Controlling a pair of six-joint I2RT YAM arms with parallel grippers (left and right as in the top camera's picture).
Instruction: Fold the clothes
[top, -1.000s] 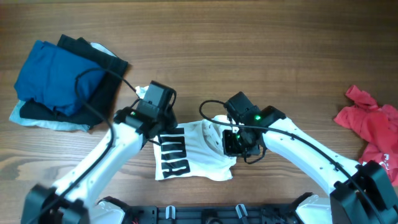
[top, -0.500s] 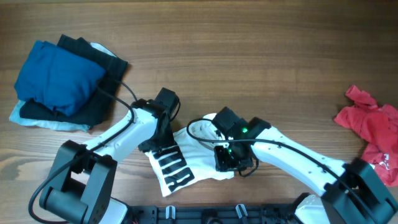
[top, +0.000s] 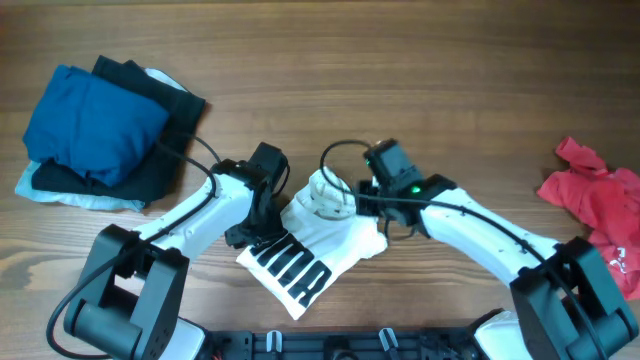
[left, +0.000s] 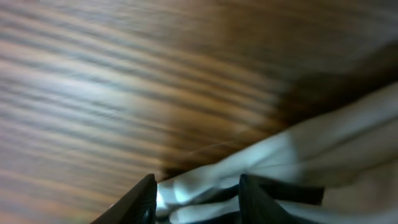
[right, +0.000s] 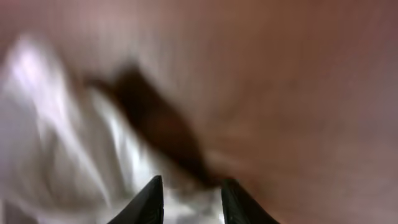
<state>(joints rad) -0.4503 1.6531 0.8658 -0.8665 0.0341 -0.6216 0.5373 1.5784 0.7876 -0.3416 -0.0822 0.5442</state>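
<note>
Left claw (left: 198, 194) is part open at the white T-shirt (top: 330, 245), which has swung round and bunched (right claw (right: 189, 198) is part open too); you'll need it flat before folding.

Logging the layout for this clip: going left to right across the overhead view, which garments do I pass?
blue garment → white T-shirt → red garment

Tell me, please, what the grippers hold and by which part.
Neither pinches the white T-shirt: left gripper is part open at its left edge, right gripper part open at its right edge.
</note>
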